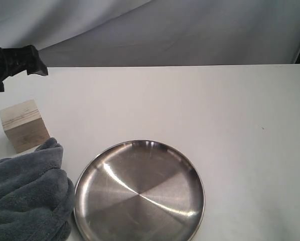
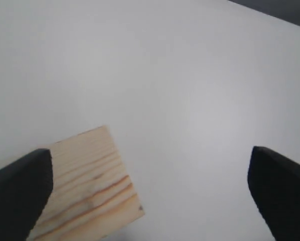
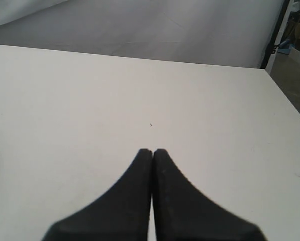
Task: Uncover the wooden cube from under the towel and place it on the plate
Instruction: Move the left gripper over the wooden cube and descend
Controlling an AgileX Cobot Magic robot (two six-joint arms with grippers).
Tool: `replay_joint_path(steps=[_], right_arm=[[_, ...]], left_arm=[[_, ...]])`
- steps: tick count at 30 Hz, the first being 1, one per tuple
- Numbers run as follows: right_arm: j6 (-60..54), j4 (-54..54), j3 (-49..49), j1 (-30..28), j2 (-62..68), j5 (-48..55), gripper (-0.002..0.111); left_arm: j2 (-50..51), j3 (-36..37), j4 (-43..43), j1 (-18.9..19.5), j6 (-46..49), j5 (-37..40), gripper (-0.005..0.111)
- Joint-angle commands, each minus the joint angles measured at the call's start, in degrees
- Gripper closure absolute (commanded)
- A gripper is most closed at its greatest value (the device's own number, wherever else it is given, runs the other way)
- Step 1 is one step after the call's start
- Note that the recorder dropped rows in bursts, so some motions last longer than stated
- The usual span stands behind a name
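Exterior view: the cube (image 1: 23,125) stands uncovered on the table (image 1: 215,110), left of and beyond the plate (image 1: 140,193), clear of its rim. The towel (image 1: 27,196) is bunched just beside the plate's left rim, and its upper fold reaches the cube's base. The left gripper (image 2: 150,170) is poised above the cube with fingers spread wide. In the left wrist view the block is seen by one finger, not centred between the two. The right gripper (image 3: 152,153) is seen over bare table right of the plate, fingers pressed together. The cube is judged rigid, light and sturdy. It is best gripped on two opposite flat side faces, near mid-height. Some sliding on the polished plate may be expected.
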Motion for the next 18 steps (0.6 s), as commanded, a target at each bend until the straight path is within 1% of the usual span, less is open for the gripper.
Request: replay_joint_path(steps=[1,2,3,4,6,9,11,14,18], right_arm=[[-0.2,0.29,0.21,-0.46,-0.37,-0.14,0.108],[-0.2,0.29,0.21,-0.46,-0.37,-0.14,0.108],[-0.2,0.29,0.21,-0.46,-0.37,-0.14,0.108],[-0.2,0.29,0.21,-0.46,-0.37,-0.14,0.108],[-0.2,0.29,0.21,-0.46,-0.37,-0.14,0.108],[-0.2,0.29,0.21,-0.46,-0.37,-0.14,0.108],[-0.2,0.29,0.21,-0.46,-0.37,-0.14,0.108],[-0.2,0.29,0.21,-0.46,-0.37,-0.14,0.108],[-0.2,0.29,0.21,-0.46,-0.37,-0.14,0.108]], left_arm=[[1.43,-4.38,21.63,-0.09,-19.24,9.97,0.003],[2.13,-5.53,25.43,-0.09,-23.65,13.45,0.003],[2.83,-6.63,27.03,-0.09,-26.46,16.44,0.003],[3.44,-7.44,27.16,-0.09,-27.38,18.23,0.003],[4.99,-9.01,24.8,-0.09,-27.38,20.44,0.003],[6.84,-9.77,16.94,-0.09,-25.93,20.19,0.003],[8.29,-9.87,14.4,-0.09,-25.89,20.3,0.003],[10.17,-9.87,13.09,-0.09,-25.89,20.55,0.003],[11.08,-9.87,13.83,-0.09,-25.89,20.71,0.003]])
